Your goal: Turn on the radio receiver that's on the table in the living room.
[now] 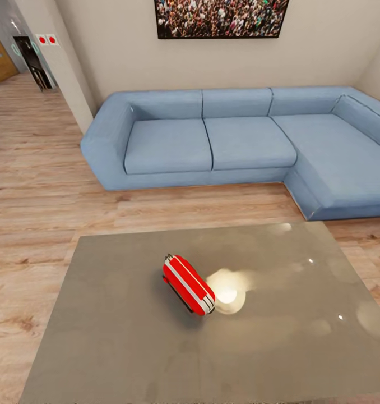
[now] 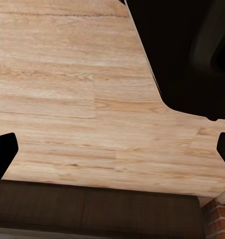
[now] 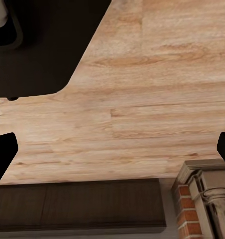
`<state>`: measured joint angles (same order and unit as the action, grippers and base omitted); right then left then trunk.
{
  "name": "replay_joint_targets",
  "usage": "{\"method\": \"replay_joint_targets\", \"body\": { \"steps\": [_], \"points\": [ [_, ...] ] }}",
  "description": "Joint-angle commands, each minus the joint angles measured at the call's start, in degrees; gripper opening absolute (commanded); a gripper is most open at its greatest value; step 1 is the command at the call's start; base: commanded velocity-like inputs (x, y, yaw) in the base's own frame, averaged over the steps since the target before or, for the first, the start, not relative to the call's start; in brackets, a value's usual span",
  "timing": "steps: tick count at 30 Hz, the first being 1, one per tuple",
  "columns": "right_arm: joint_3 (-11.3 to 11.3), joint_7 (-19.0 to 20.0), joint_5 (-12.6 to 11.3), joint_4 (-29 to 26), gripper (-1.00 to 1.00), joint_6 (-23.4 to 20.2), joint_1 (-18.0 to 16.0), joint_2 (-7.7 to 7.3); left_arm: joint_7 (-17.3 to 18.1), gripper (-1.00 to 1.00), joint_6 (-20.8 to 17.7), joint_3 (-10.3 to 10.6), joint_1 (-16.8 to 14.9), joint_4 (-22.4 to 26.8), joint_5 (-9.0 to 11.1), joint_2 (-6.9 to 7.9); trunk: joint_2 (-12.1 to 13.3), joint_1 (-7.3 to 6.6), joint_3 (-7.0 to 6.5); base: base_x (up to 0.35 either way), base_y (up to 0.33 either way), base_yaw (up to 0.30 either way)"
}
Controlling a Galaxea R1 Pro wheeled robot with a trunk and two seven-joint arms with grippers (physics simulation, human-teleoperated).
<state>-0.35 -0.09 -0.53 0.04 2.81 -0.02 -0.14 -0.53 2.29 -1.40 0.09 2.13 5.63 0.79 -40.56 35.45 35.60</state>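
Both arms hang low over the plank floor (image 2: 67,89). The left hand (image 2: 112,149) is spread wide, its dark fingertips (image 2: 3,152) far apart with bare wood between them. The right hand (image 3: 112,152) is spread the same way. Ahead, the grey desk (image 1: 128,348) carries the radio receiver (image 1: 188,284) near its middle, lying tilted, one end toward five o'clock, beside a bright glare spot. Beyond, at twelve o'clock, the blue sofa (image 1: 240,140) sits beneath a framed crowd photo (image 1: 221,18).

both grippers (image 2: 112,149) (image 3: 112,149) wide open
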Motion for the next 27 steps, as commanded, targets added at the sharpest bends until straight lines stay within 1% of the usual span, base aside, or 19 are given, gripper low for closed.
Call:
{"method": "replay_joint_targets", "body": {
  "steps": [1,27],
  "points": [
    [0.0,0.0,0.0,-0.01,1.0,0.0,-0.01,0.01,0.0,1.0,0.0,0.02,0.0,0.0,0.02,0.0,0.0,0.0,0.1,0.0,0.0,0.0],
    [0.0,0.0,0.0,0.01,1.0,0.0,0.0,0.01,0.0,1.0,0.0,-0.01,0.0,0.0,0.03,0.0,0.0,0.0,2.49,0.0,0.0,0.0]
  ]
}}
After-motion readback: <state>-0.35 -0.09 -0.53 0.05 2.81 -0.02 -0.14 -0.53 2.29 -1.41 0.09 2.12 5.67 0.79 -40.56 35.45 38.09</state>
